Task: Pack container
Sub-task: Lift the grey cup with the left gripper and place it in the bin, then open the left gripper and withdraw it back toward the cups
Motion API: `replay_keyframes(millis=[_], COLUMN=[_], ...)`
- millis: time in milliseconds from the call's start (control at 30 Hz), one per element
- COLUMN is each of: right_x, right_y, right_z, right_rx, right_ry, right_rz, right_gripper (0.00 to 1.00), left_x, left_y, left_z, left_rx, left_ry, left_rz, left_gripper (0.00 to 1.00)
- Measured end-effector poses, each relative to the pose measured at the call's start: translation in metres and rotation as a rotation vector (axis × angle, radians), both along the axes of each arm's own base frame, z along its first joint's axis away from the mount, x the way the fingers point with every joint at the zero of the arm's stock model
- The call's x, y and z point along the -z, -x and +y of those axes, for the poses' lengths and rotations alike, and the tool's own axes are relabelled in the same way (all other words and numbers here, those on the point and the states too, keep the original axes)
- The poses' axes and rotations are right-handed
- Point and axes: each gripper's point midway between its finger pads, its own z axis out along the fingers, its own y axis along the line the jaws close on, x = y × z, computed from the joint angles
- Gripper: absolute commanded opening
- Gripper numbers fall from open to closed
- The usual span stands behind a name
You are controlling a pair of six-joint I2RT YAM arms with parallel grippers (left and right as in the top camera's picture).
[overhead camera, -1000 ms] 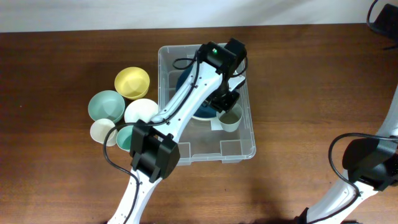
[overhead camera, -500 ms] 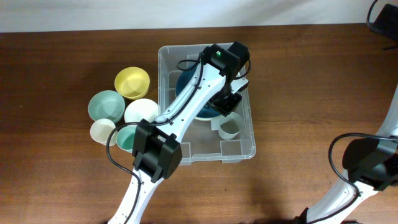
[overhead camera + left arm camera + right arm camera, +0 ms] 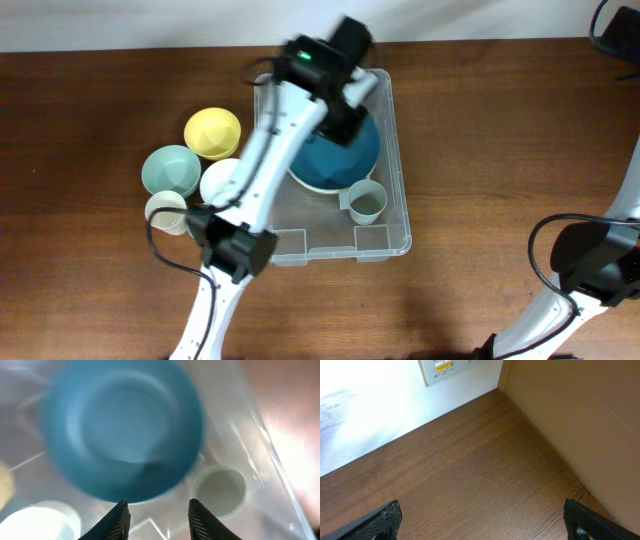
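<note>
The container [image 3: 395,235] is a clear plastic bin in the middle of the table. Inside it lie a blue bowl [image 3: 335,160] and a small pale green cup [image 3: 366,203], which stands upright at the bowl's near right. My left gripper [image 3: 350,110] hovers over the bin's far end, blurred by motion. In the left wrist view its fingers [image 3: 159,510] are open and empty, above the blue bowl [image 3: 125,430] and the cup [image 3: 220,491]. My right gripper [image 3: 480,520] is wide open and empty over bare wood, far from the bin.
Left of the bin stand a yellow bowl [image 3: 212,132], a pale green bowl [image 3: 170,170], a white bowl [image 3: 225,180], a cream cup [image 3: 165,210] and a teal cup [image 3: 200,222] partly under my left arm. My right arm [image 3: 590,260] is at the near right corner.
My left gripper let go of the pale green cup, which now stands in the bin. It rose and swung back toward the bin's far left, uncovering the blue bowl.
</note>
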Motion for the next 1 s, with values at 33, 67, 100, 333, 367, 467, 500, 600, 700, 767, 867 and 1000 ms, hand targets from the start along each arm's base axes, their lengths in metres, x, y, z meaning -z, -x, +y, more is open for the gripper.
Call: replay_keyframes(millis=[33, 67, 100, 333, 367, 467, 500, 600, 700, 767, 867, 1000], right_x=[0.0, 0.0, 0.0, 0.0, 0.0, 0.0, 0.0, 0.0, 0.0, 0.0, 0.0, 0.0], right_y=[0.0, 0.0, 0.0, 0.0, 0.0, 0.0, 0.0, 0.0, 0.0, 0.0, 0.0, 0.0], right_z=[0.0, 0.0, 0.0, 0.0, 0.0, 0.0, 0.0, 0.0, 0.0, 0.0, 0.0, 0.0], right_rx=[0.0, 0.0, 0.0, 0.0, 0.0, 0.0, 0.0, 0.0, 0.0, 0.0, 0.0, 0.0], right_ry=[0.0, 0.0, 0.0, 0.0, 0.0, 0.0, 0.0, 0.0, 0.0, -0.001, 0.0, 0.0], right_rz=[0.0, 0.0, 0.0, 0.001, 0.0, 0.0, 0.0, 0.0, 0.0, 0.0, 0.0, 0.0], right_gripper=[0.99, 0.99, 0.99, 0.99, 0.99, 0.99, 0.99, 0.99, 0.99, 0.99, 0.99, 0.99], left_x=[-0.003, -0.005, -0.006, -0.006, -0.005, -0.006, -0.005, -0.006, -0.006, -0.005, -0.007, -0.013], left_y=[-0.008, -0.017, -0.024, -0.058, -0.06, -0.065, -0.066, -0.069, -0.07, -0.072, -0.079, -0.095], left_z=[0.012, 0.027, 0.041, 0.133, 0.142, 0.165, 0.171, 0.187, 0.199, 0.209, 0.222, 0.233], left_rx=[-0.052, -0.115, -0.165, -0.442, -0.467, -0.521, -0.534, -0.568, -0.593, -0.609, -0.644, -0.666], left_ry=[0.009, 0.016, 0.02, 0.028, 0.03, 0.032, 0.032, 0.033, 0.029, 0.009, -0.019, -0.021], left_rz=[-0.005, -0.007, -0.006, 0.004, 0.005, 0.006, 0.006, 0.005, 0.003, -0.007, -0.046, -0.121], left_gripper=[0.4, 0.4, 0.43, 0.51, 0.51, 0.51, 0.51, 0.51, 0.53, 0.7, 0.92, 0.99])
